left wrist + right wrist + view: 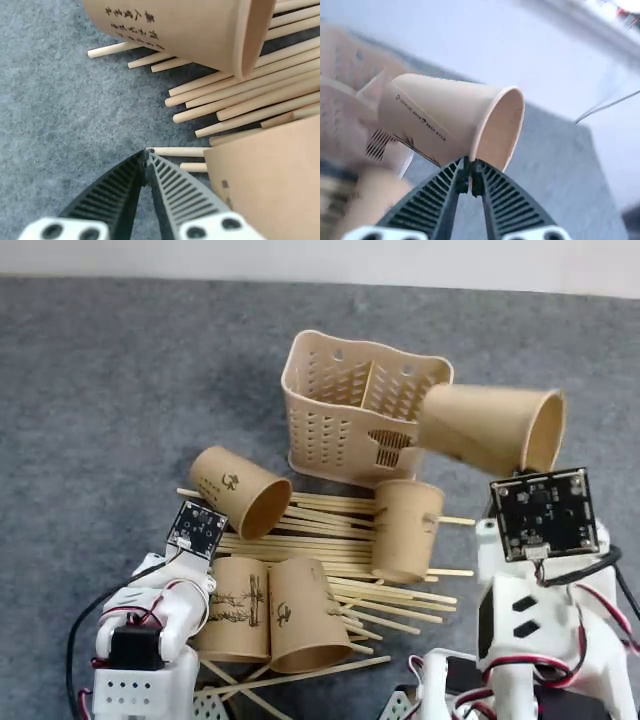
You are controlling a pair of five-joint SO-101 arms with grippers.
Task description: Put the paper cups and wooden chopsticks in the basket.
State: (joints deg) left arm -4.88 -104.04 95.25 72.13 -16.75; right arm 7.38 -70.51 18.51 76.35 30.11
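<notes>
A beige slotted basket (350, 420) stands at the back of the grey mat. My right gripper (470, 172) is shut on the rim of a paper cup (445, 120), held on its side in the air by the basket's right corner (490, 425). Several more cups rest on the wooden chopsticks (330, 550): one lying at the left (240, 490), one at the right, two lying side by side in front (270, 610). My left gripper (147, 156) is shut and empty, its tips low over the mat at a chopstick's end (180, 151), between two cups (190, 25) (270, 185).
Grey carpet-like mat (100, 390) lies open to the left and behind the basket. Loose chopsticks (290, 675) reach toward the arm bases at the front. The blurred basket (345, 90) and a cup on its side lie below the right gripper.
</notes>
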